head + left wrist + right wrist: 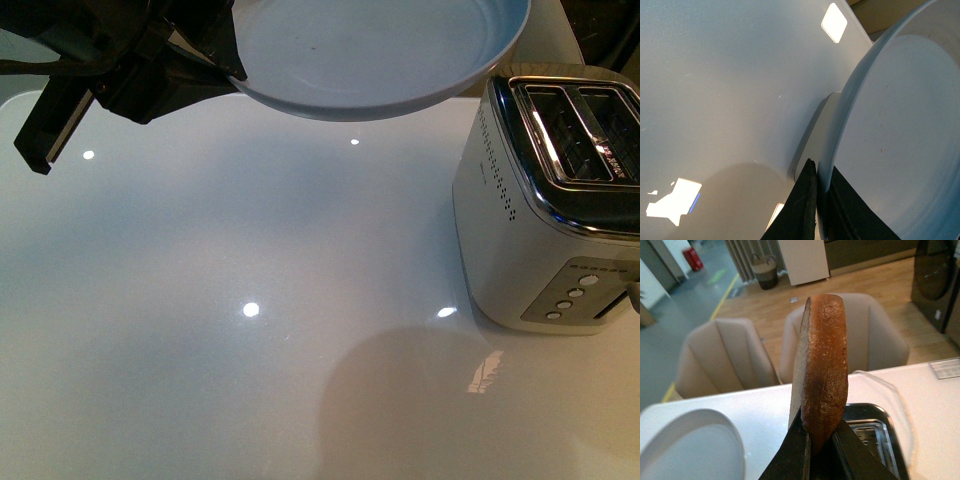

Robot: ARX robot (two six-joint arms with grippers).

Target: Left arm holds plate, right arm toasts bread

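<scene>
The pale blue-grey plate (pixel 375 50) hangs above the far side of the white table, empty. My left gripper (pixel 232 68) is shut on its left rim; in the left wrist view the black fingers (pixel 802 210) pinch the plate's rim (pixel 900 130). My right gripper (pixel 819 440) is shut on the bread (pixel 822 365), held upright on edge, crust facing the camera, above the toaster (pixel 875 437). The right arm is out of the front view. The toaster (pixel 555 200) stands at the right with two empty slots. The plate also shows in the right wrist view (pixel 687 447).
The white glossy table (pixel 250 300) carries light reflections. The toaster's cable (pixel 890 390) lies on the table behind it. Two beige chairs (pixel 725 357) stand beyond the table's far edge.
</scene>
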